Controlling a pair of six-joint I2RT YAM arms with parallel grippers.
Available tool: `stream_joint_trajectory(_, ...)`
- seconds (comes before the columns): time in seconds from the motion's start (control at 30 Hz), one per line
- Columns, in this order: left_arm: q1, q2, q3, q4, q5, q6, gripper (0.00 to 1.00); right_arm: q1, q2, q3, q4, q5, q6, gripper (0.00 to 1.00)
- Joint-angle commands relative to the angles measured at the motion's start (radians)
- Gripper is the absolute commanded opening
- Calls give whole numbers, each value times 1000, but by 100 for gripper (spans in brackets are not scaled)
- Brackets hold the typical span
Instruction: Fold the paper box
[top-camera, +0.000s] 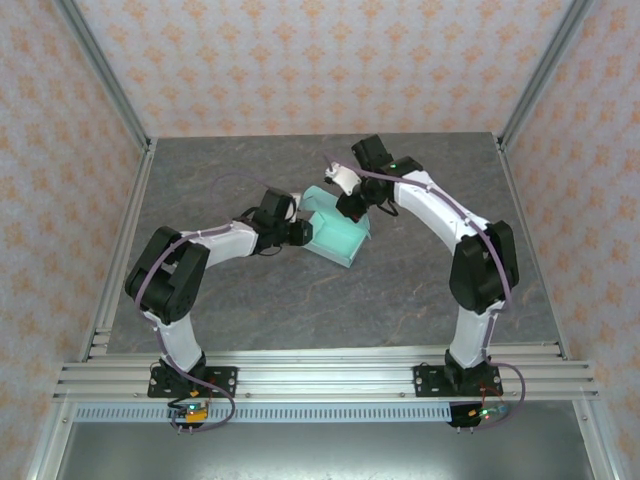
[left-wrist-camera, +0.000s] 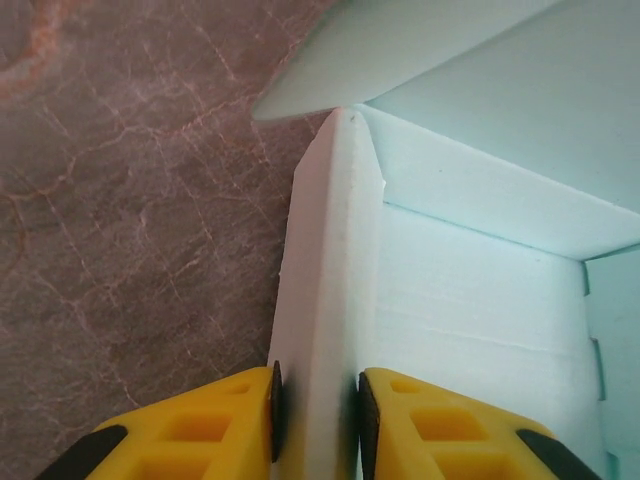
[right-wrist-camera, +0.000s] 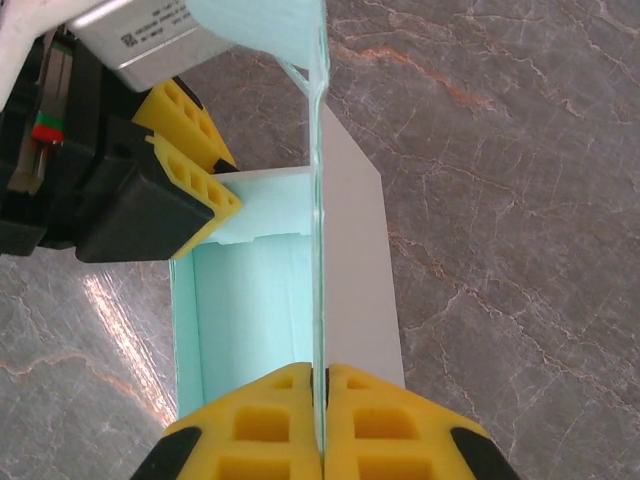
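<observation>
Peach patterned walls closed in a grey marbled worktop (top-camera: 400, 300) in the top view. The paper box (top-camera: 340, 240), pale mint card part-formed into a shallow tray, lay near the middle of it. The left claw (top-camera: 300, 232) met the box's left side and the right claw (top-camera: 352, 205) its far side, both touching the card.

From the left wrist, the left claw (left-wrist-camera: 315, 400) was closed on one upright side wall of the box (left-wrist-camera: 330, 270). That wall looked like a doubled strip, with a yellow pad pressed to each face. The box floor lay to the right of the wall, and a loose flap slanted away past the wall's far end.

From the right wrist, the right claw (right-wrist-camera: 320, 385) was shut tight on a single thin flap seen edge-on, rising from the long side of the box (right-wrist-camera: 250, 310). The left claw (right-wrist-camera: 228, 182) gripped the box's far end.

The box looked very light, and stiff only where the card was doubled. The single flap wavered slightly near its top, so it would probably bow or crease if pushed far from a fold line. The safest holds seemed to be the doubled wall, or low on a flap close to its score. A sideways tug could tear the card at the small slits in the floor.
</observation>
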Motion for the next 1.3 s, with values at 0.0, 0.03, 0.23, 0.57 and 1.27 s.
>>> stream_joint_trajectory(0.0, -30, 32, 36, -79, -91, 95, 29, 3, -34, -47, 47, -3, 42, 0)
stream_joint_trajectory(0.03, -29, 38, 37, -82, -102, 101, 29, 4, -38, -54, 47, 6, 32, 0)
stream_joint_trajectory(0.23, -29, 44, 25, -70, -110, 145, 28, 0, -40, -35, 4, 41, -11, 0)
stream_joint_trajectory(0.57, -8, -4, -48, 70, -5, 190, 46, -73, -6, 47, -80, -118, -28, 0)
stream_joint_trajectory(1.27, 24, 96, 55, 85, 123, 291, 38, -126, 57, 140, -193, -228, -33, 0)
